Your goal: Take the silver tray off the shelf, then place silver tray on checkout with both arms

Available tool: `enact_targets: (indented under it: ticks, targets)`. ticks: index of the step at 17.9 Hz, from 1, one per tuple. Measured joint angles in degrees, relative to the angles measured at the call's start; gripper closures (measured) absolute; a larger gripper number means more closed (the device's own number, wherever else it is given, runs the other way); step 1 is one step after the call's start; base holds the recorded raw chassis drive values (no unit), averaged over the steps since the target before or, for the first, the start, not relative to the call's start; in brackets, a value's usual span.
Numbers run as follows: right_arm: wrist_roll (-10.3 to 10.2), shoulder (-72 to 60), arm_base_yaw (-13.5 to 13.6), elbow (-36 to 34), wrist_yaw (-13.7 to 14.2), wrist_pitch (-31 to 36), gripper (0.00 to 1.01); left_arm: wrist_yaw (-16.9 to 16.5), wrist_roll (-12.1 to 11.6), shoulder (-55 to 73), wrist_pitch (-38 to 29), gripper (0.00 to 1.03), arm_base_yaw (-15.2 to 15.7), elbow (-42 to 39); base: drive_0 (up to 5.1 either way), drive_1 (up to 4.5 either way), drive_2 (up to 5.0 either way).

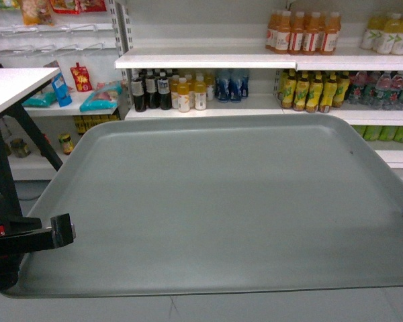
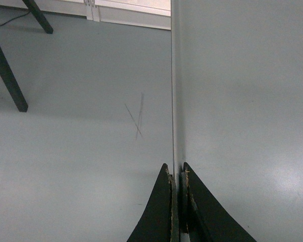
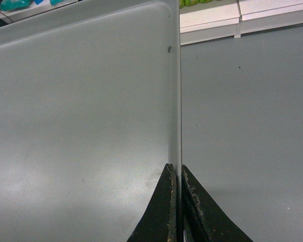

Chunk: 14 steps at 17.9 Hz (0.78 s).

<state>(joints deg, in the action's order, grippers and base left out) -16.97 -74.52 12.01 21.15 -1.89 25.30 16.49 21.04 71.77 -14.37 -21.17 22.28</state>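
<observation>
one silver tray (image 1: 215, 201) hangs level in mid-air between shelf (image 1: 208, 62) and checkout (image 1: 10, 84), long axis running left to right. it looks stiff, light and slick, best pinched at its short rims; left gripper (image 2: 178, 174) and right gripper (image 3: 179, 174) each clamp one rim.

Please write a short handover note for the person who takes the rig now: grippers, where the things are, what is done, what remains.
Left gripper: shut on the silver tray, fingers pinching its left rim.
Right gripper: shut on the tray's right rim.
Tray: off the shelf, held roughly level in the air between both arms, above the floor.
Checkout: its corner shows at upper left in the head view; the tray is not on it.
Done: tray taken from the shelf.
Left: carry it to the checkout, set it down, open both grippers.
</observation>
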Motion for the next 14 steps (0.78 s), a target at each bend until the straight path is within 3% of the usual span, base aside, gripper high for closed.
enact_targets:
  ticks: [3,9,14]
  targets:
    - [0.0,0.0,0.0,0.0,0.0,0.0,0.98,0.0,0.0,0.0,0.1,1.0,0.0,0.0,0.0,-4.31,4.2]
    - [0.0,0.0,0.0,-0.1,0.0,-0.2,0.98,0.0,0.0,-0.1,0.2,1.0,-0.1,0.0,0.0,0.0,0.0]
    - [0.0,0.0,0.0,-0.1,0.0,0.0,0.98,0.0,0.0,-0.1,-0.1,1.0,-0.1,0.0,-4.6,2.73,2.7]
